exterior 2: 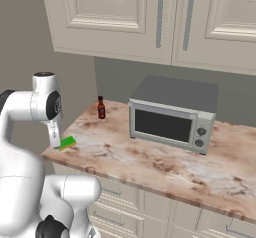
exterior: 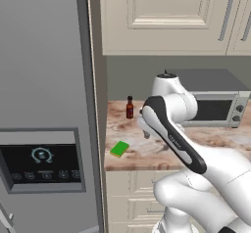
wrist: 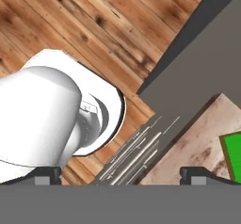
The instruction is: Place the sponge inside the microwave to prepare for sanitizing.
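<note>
The sponge (exterior: pixel 119 149) (exterior 2: pixel 67 143) is a small green block with a yellow layer. It lies flat near the front left corner of the marble counter (exterior: pixel 147 151) (exterior 2: pixel 150 157). My gripper (exterior 2: pixel 54 143) hangs just left of the sponge, above the counter's edge, pointing down. In the left base view the gripper (exterior: pixel 145 134) is partly hidden behind my forearm. Its jaws stand wide open with nothing between them in the hand view, where the gripper (wrist: pixel 122 176) looks down past the counter corner and the sponge (wrist: pixel 233 155) shows at the right edge. The microwave is on the counter to the right.
A tall grey fridge (exterior: pixel 44 104) walls off the counter's left side. A small dark brown bottle (exterior: pixel 130 107) (exterior 2: pixel 101 107) stands at the back. The grey microwave sits to the right. Cream cabinets (exterior 2: pixel 150 17) hang overhead.
</note>
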Motion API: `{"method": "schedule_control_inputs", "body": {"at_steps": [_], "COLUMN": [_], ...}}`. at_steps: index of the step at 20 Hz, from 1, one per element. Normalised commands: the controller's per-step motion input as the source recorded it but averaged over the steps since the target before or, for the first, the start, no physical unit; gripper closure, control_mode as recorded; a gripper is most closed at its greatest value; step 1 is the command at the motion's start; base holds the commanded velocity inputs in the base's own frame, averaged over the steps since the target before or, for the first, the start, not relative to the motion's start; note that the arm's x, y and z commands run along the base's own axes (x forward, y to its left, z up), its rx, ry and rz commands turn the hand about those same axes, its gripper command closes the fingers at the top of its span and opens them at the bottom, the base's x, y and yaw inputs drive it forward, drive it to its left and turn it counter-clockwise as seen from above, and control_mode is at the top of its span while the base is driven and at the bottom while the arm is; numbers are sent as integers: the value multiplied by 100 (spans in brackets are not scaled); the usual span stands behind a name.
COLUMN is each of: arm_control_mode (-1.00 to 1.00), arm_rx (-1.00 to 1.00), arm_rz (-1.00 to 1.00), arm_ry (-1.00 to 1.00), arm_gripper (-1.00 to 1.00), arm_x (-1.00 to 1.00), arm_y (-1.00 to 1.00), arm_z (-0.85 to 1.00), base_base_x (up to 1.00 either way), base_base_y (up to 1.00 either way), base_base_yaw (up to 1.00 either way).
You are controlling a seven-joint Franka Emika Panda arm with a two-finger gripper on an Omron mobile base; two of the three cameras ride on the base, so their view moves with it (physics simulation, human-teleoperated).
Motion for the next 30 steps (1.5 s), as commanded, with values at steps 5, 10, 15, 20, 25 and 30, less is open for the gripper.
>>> {"method": "schedule_control_inputs", "body": {"at_steps": [5, 10, 15, 20, 25, 30], "arm_control_mode": [-100, -100, -100, -100, -100, -100], "arm_rx": [0, 0, 4, 16, 5, 0], "arm_rz": [19, 8, 0, 0, 0, 0], "arm_ry": [1, 0, -5, -17, -7, 0], "arm_gripper": [-100, -100, -100, -100, -100, -100], "arm_x": [19, 38, 30, 12, 17, 36], "arm_y": [13, 19, 0, 0, 14, 22], "arm_z": [-10, -37, -41, -9, -1, -1], "base_base_x": [0, 0, 0, 0, 0, 0], "base_base_y": [0, 0, 0, 0, 0, 0], "base_base_yaw": [0, 0, 0, 0, 0, 0]}}
